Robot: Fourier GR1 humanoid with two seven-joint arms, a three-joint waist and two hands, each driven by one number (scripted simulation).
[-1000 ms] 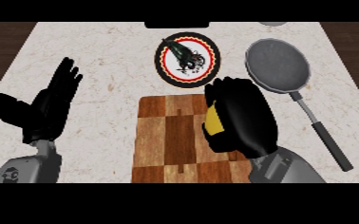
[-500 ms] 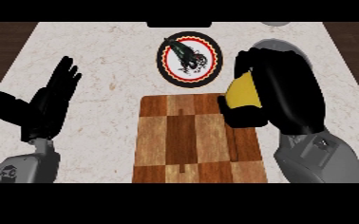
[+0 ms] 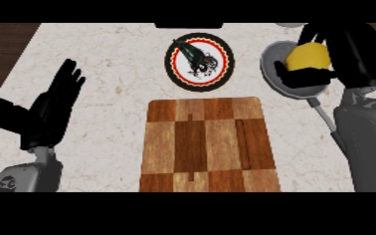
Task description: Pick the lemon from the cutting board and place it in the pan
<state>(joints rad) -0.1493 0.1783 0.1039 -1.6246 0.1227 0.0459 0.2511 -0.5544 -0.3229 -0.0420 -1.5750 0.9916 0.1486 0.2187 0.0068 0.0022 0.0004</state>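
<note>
The yellow lemon (image 3: 308,56) is in my right hand (image 3: 345,55), whose fingers and thumb curl round it. Hand and lemon hang over the grey pan (image 3: 274,64) at the right of the counter, hiding most of it. The pan's handle (image 3: 322,110) runs down toward me beside my forearm. The checkered wooden cutting board (image 3: 209,142) lies in the middle with nothing on it. My left hand (image 3: 51,107) rests open at the left edge, fingers up.
A round plate (image 3: 200,61) with a red and black rim and a dark picture lies beyond the board, left of the pan. A dark object sits at the counter's back edge (image 3: 189,25).
My right hand has lifted the lemon off the board's right side and carried it up and to the right, over the pan. The left hand has stayed still.
</note>
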